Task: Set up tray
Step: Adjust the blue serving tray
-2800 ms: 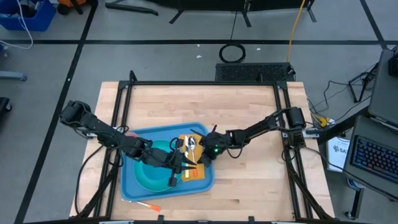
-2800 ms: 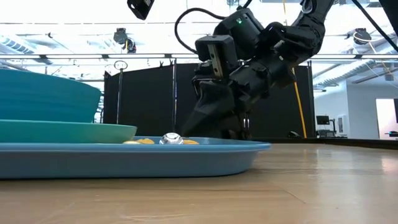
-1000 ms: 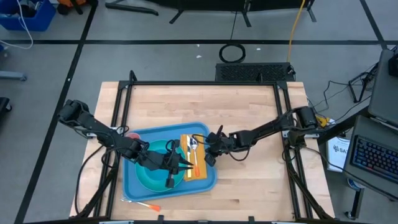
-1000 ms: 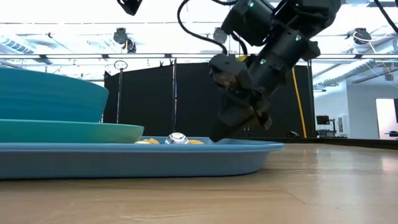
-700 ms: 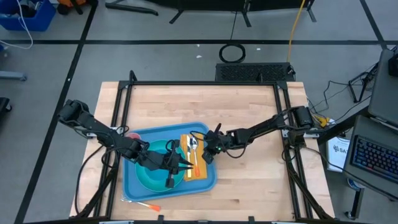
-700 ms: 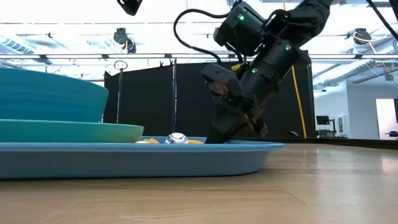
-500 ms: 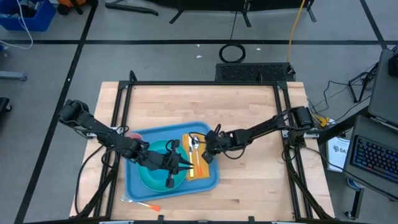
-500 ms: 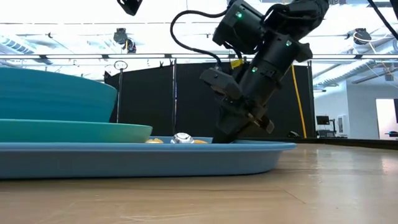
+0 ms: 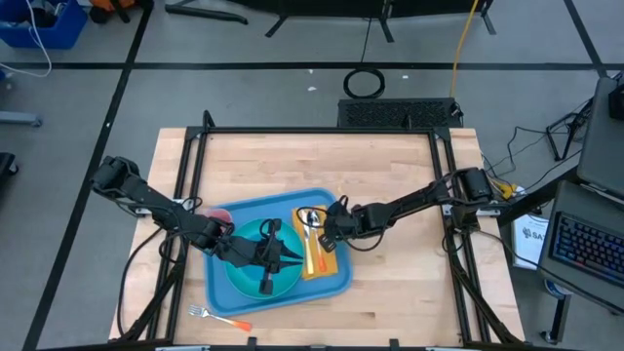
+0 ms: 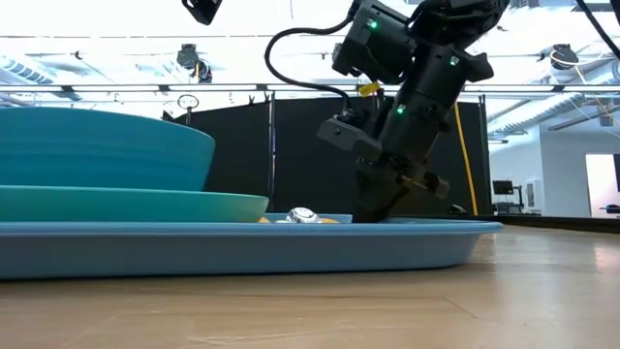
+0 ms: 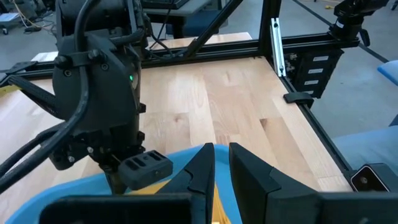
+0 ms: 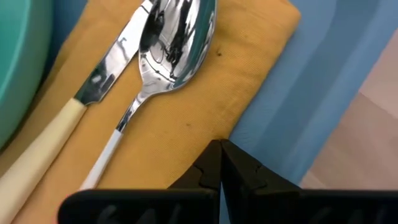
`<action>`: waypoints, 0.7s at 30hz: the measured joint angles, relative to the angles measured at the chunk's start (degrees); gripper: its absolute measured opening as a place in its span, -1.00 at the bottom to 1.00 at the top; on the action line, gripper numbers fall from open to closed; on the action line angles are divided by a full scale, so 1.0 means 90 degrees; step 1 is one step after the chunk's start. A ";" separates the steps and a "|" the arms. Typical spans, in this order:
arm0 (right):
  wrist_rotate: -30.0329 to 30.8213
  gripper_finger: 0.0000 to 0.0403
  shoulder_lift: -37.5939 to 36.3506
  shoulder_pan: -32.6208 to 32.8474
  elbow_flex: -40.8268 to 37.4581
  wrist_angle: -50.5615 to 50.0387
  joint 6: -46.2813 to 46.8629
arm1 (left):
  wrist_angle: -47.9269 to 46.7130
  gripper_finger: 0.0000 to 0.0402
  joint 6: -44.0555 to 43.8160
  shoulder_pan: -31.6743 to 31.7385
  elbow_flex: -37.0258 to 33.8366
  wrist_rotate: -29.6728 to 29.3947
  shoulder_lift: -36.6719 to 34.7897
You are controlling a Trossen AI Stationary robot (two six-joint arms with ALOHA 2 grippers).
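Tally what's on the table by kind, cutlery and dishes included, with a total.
Tray: 1
Plate: 1
Bowl: 1
Napkin: 1
Spoon: 1
Knife: 1
Fork, lying on the table beside the tray: 1
Red item at the tray's edge, too hidden to name: 1
Total: 8

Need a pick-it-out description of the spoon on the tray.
Find the big blue tray on the wooden table, then the yellow napkin along its right side, beside the teal plate. The spoon lies on that napkin next to a knife: it has the rounded shiny bowl, the knife a flat blade.
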 joint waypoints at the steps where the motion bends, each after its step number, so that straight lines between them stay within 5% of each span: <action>1: 0.0000 -1.00 0.0000 0.0022 0.0000 -0.0053 0.0074 | -0.0006 -0.73 0.0000 0.0000 0.0000 0.0000 0.0000; 21: 0.0092 -1.00 -0.0474 0.0487 -0.0032 -0.1737 0.1193 | -0.0083 -0.73 -0.0107 0.0000 0.0000 0.0002 0.0000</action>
